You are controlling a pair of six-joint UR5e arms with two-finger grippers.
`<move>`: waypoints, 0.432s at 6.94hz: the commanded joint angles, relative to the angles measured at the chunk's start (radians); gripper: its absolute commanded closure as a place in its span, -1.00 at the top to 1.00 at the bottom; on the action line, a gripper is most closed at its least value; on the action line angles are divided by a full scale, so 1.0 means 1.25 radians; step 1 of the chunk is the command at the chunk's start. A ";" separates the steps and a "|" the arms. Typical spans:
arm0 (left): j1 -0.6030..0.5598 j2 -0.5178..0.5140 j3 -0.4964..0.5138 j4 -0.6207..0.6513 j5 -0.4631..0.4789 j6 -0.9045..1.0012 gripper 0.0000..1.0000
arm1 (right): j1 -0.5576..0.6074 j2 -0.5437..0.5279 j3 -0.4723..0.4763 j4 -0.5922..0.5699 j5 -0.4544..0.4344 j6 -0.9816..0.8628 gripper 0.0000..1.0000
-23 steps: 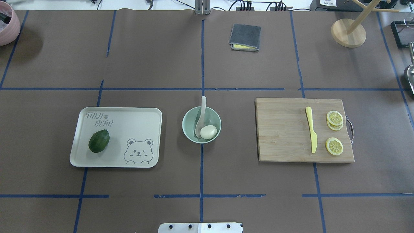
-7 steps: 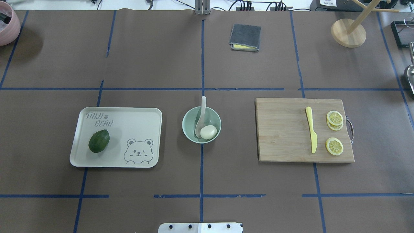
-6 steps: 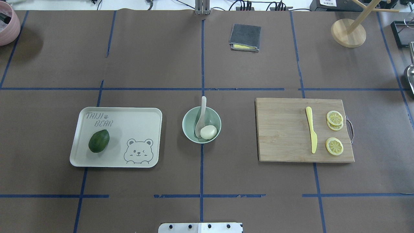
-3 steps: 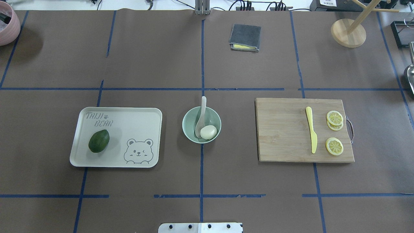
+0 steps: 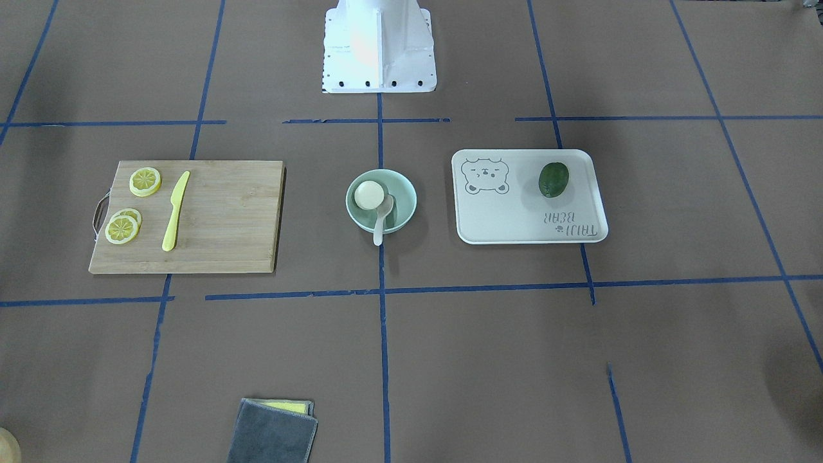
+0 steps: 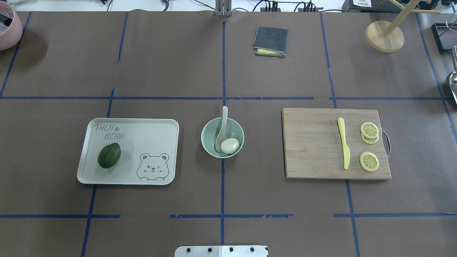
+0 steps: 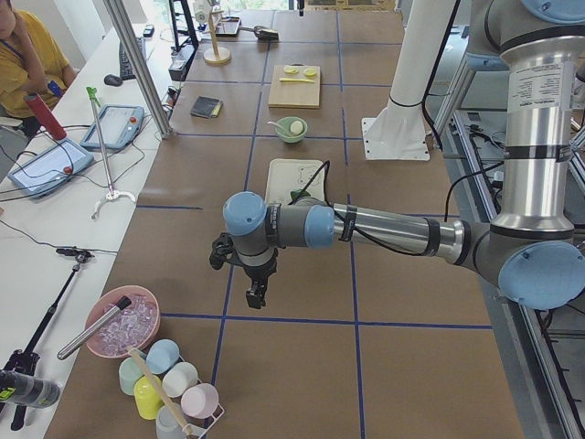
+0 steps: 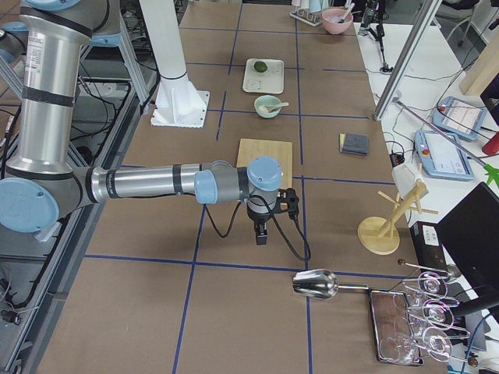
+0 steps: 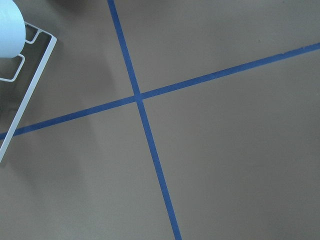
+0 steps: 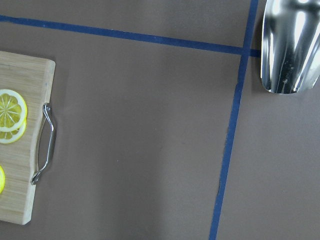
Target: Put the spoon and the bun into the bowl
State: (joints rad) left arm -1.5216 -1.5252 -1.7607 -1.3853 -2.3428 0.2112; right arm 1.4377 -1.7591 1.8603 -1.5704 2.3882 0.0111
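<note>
Bowl (image 6: 238,131) at centre of the overhead view; bun (image 6: 230,145) and spoon (image 6: 224,123) inside, spoon handle overhanging the upper rim. Strips of table (image 6: 221,185) separate it from tray (image 6: 153,132) at left and cutting board (image 6: 310,142) at right. Left gripper (image 7: 255,294) and right gripper (image 8: 262,234) hang low, well apart from the bowl; cannot tell how far either is open.

Your left arm (image 7: 393,233), right arm (image 8: 148,184), silver tubes, pale-blue joint caps, black cable (image 8: 299,232), black left end effector (image 7: 255,297), white screwed pedestal (image 5: 378,45).
</note>
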 commanded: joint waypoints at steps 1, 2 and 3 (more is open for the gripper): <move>-0.007 0.006 0.009 0.021 -0.007 0.043 1.00 | 0.007 0.002 0.015 -0.025 -0.001 -0.027 1.00; -0.007 0.003 0.012 0.017 -0.008 0.043 1.00 | 0.005 0.002 0.031 -0.049 0.000 -0.027 1.00; -0.006 -0.003 0.011 0.017 -0.008 0.038 1.00 | -0.001 0.002 0.044 -0.075 -0.006 -0.027 1.00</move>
State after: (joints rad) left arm -1.5300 -1.5229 -1.7481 -1.3622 -2.3517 0.2616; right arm 1.4416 -1.7565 1.8947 -1.6279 2.3862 -0.0218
